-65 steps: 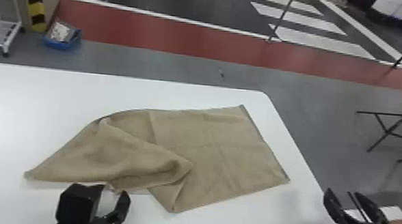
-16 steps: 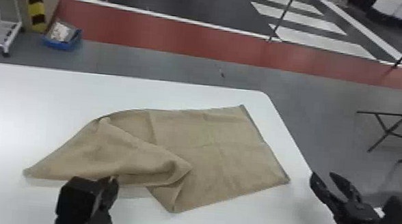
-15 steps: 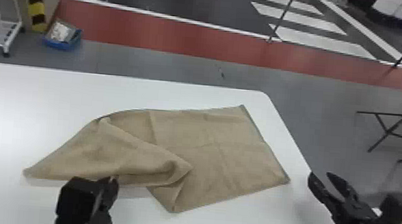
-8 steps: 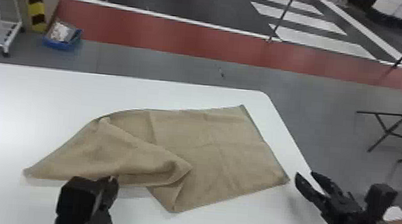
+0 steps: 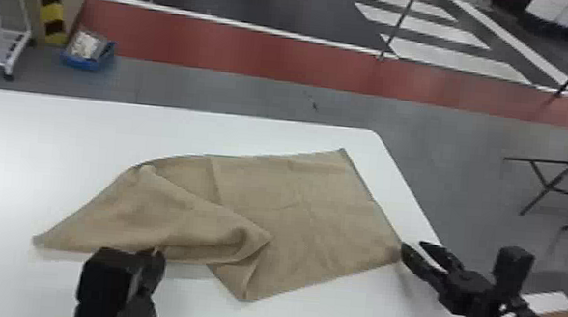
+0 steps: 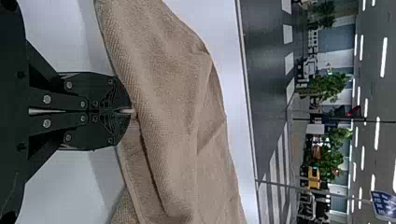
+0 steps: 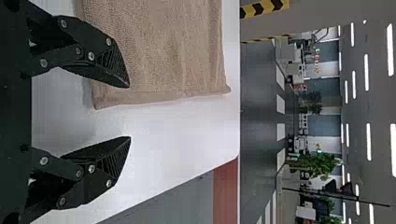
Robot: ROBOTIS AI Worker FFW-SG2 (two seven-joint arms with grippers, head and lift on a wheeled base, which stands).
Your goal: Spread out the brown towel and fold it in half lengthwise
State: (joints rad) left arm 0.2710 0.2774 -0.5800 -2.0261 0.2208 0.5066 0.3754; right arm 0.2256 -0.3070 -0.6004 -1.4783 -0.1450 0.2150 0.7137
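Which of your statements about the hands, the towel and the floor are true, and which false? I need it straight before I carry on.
1. The left hand is shut on the towel's near edge. True.
2. The right hand is shut. False: its fingers stand apart, by the towel's near right corner.
3. The towel is spread flat all over. False: its left part is folded and rumpled.
4. A blue box is on the floor beyond the table. True.

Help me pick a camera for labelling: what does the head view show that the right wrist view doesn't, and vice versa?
Head view: black left gripper, the turned-over flap of the brown cloth towel and a blue bin.
Right wrist view: white ceiling lights and a green tree.
Both: that towel, the white tabletop and the open black right gripper.
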